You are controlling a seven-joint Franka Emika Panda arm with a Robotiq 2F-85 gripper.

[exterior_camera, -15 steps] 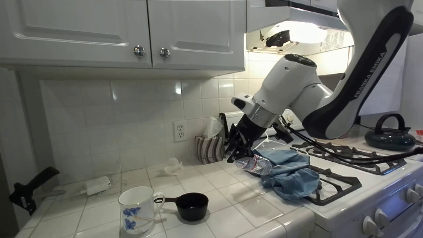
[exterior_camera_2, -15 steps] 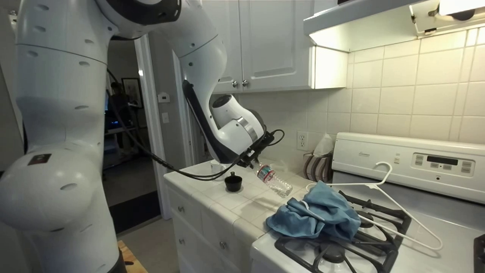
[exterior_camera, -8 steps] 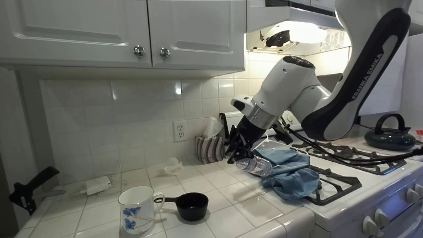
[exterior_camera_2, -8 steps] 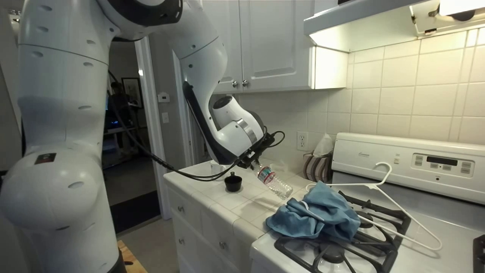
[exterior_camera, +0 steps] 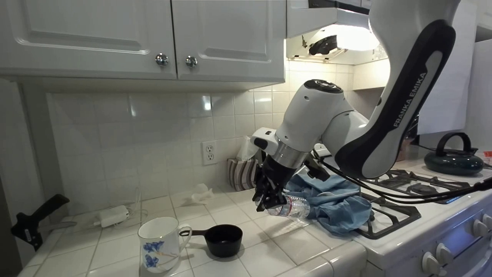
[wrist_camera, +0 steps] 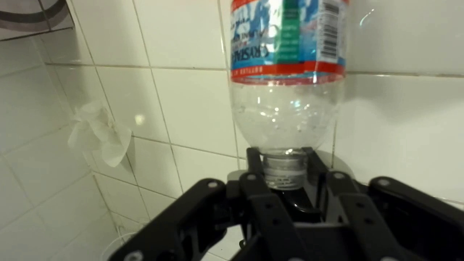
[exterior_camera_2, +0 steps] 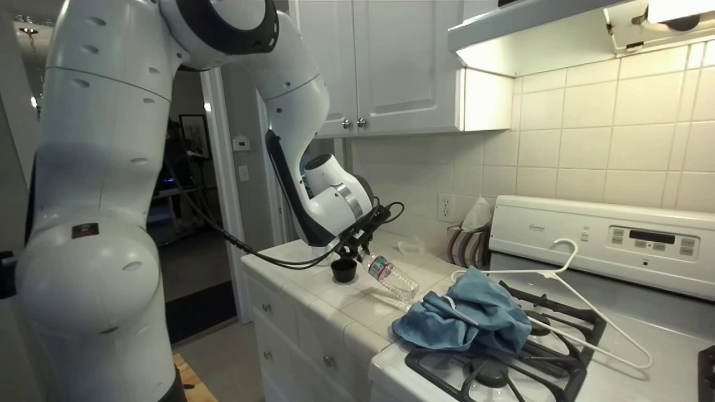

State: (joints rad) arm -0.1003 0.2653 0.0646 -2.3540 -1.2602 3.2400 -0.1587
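My gripper [exterior_camera: 266, 204] is shut on the neck of a clear plastic bottle with a red, blue and green label [exterior_camera: 292, 207]. In the wrist view the fingertips [wrist_camera: 281, 159] sit on both sides of the bottle's neck, and the bottle [wrist_camera: 286, 112] points away from the palm. In an exterior view the bottle [exterior_camera_2: 391, 278] hangs tilted, base down towards the stove, over the tiled counter; I cannot tell whether its base touches anything. A black measuring cup [exterior_camera: 223, 240] stands on the counter near the gripper. A white mug with blue flowers [exterior_camera: 158, 246] stands beside its handle.
A blue cloth [exterior_camera_2: 469, 315] and a white hanger [exterior_camera_2: 600, 321] lie on the stove grate [exterior_camera_2: 553, 357]. A striped tissue box [exterior_camera: 243, 175] and crumpled tissue [exterior_camera: 201, 193] are by the wall. A charger [exterior_camera: 112, 215] lies behind the mug. Cabinets [exterior_camera: 230, 42] hang above. A kettle [exterior_camera: 453, 157] stands on the counter beyond the stove.
The gripper has moved down and away from the stove towards the mug and measuring cup, carrying the bottle in it. The cup, mug and cloth have not moved.
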